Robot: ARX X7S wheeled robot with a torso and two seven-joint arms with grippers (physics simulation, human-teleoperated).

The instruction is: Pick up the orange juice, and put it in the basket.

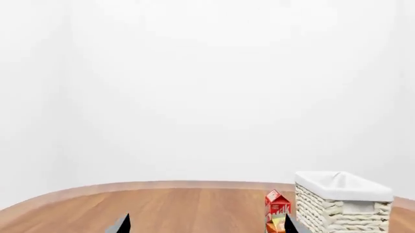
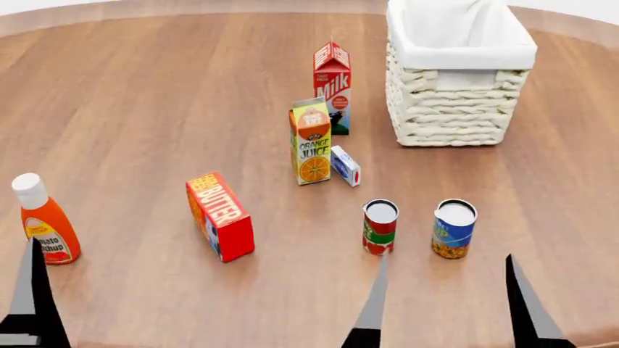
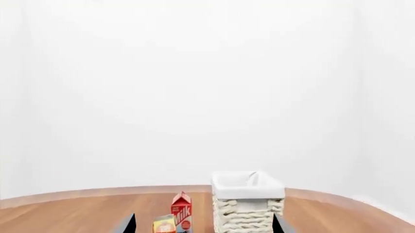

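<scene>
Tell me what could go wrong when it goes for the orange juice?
The orange juice stands tightly between the milk carton behind it and a small white-and-blue box beside it, so an open claw might knock either over. Two cans stand between the right claw and the carton and could get bumped. The carton is tall and narrow, so a nudge may tip it before it reaches the basket.

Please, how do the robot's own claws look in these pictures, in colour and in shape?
Only finger ends show. The right claw has two long, thin, pointed fingers, black with grey faces. The left claw shows one similar black blade. No cables, markings or arm links are visible.
</scene>
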